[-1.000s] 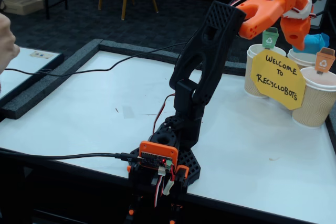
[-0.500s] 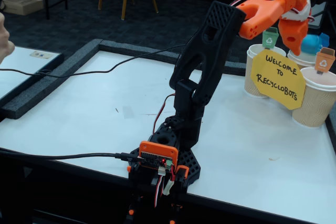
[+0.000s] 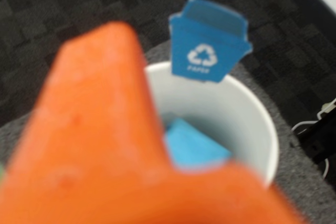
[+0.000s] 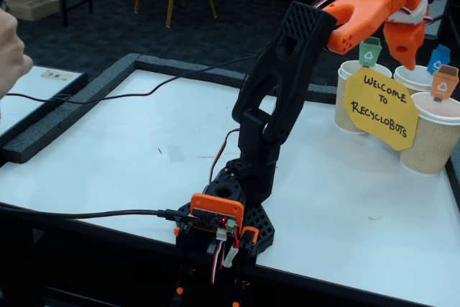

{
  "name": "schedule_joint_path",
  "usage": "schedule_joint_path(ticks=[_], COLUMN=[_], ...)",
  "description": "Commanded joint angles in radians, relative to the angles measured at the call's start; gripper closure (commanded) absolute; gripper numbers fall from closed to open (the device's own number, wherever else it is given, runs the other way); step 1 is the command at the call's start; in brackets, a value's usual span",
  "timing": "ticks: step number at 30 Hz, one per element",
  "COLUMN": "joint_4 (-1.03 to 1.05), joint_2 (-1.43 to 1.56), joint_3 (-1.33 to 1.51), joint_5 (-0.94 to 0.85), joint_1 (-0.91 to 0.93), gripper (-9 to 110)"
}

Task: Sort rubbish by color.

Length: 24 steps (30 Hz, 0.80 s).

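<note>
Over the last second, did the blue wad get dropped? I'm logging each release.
Yes. The crumpled light blue paper wad left the orange claw and now lies inside the white-lined paper cup with the blue recycling flag. The claw hangs empty above that cup. The yellow welcome sign and the other cups have not moved.

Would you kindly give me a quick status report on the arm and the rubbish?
Gripper above the cups, jaw part open. Light blue paper wad lying inside the cup with the blue bin flag. Green wad not visible. Nothing obstructing.
</note>
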Motion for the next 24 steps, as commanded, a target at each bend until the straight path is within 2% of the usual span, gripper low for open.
schedule_joint_path(ticks=[1, 10, 16, 24], joint_4=[-0.038, 0.091, 0.12, 0.123], joint_2=[0.057, 0.199, 0.4, 0.676], joint_3=[-0.135, -0.146, -0.029, 0.216], joint_5=[-0.018, -0.009, -0.008, -0.008], joint_1=[0.037, 0.023, 0.006, 0.0], gripper=[73, 84, 98, 101])
